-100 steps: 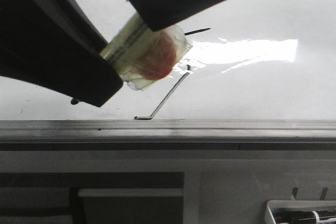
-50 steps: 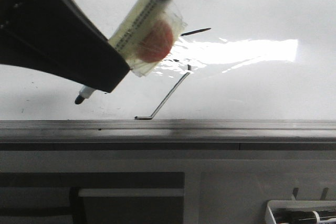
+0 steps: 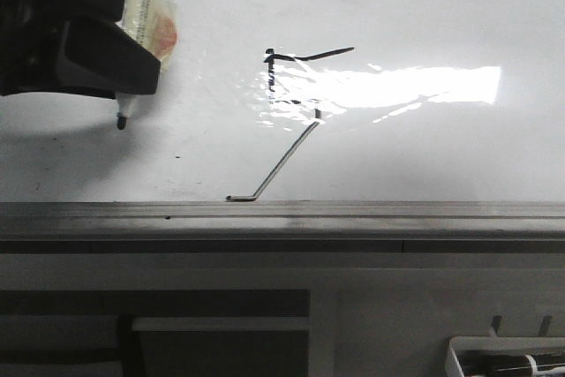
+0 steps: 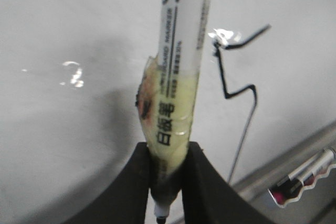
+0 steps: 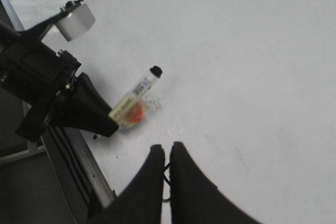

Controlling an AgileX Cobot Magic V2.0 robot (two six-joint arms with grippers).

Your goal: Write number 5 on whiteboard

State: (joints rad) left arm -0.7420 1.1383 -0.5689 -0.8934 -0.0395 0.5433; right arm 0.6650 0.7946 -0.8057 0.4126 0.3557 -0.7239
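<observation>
The whiteboard (image 3: 424,6) lies flat with a bright glare patch. The number 5 (image 3: 287,158) is a thin black angular line with a long diagonal tail towards the grey edge rail (image 3: 353,214). My left gripper (image 3: 132,77) is at the far left, shut on a white marker pen (image 3: 150,24). The pen's black tip (image 3: 121,121) is near the board, well left of the 5. The left wrist view shows the pen (image 4: 176,77) between the fingers (image 4: 134,182) and the 5 (image 4: 223,80) beside it. My right gripper (image 5: 166,148) is shut and empty above the board (image 5: 252,51); a bit of the 5 (image 5: 166,173) shows between its fingers.
A white tray (image 3: 459,355) with spare markers sits below the rail at the lower right, also in the left wrist view (image 4: 304,177). In the right wrist view the left arm (image 5: 47,87) with the pen (image 5: 137,100) reaches over the board's edge.
My left gripper has moved left with the pen, off the 5, uncovering its top bar and vertical. The right arm has left the front view.
</observation>
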